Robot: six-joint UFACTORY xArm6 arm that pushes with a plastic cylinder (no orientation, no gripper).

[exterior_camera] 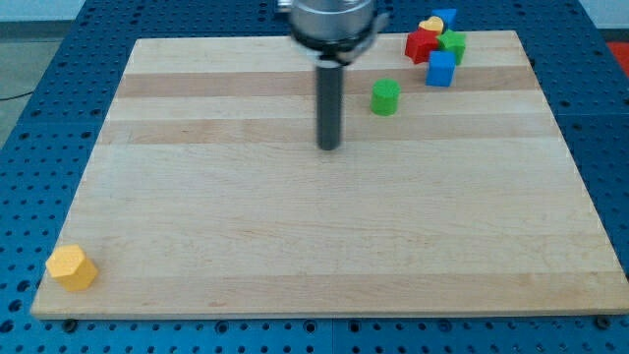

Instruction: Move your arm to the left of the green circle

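Our tip (328,147) rests on the counter (295,246) near its middle, with the green circle (384,96) just off to the view's right and slightly nearer the top edge, apart from the tip. We judge the task nearly or already done, since we stand on the circle's left side and only a small nudge toward the top edge would bring us level with it. We carry no fingers, only the rod; the red, yellow, green and blue blocks (436,44) cluster in the top right corner, and a yellow block (72,267) sits at the bottom left corner.
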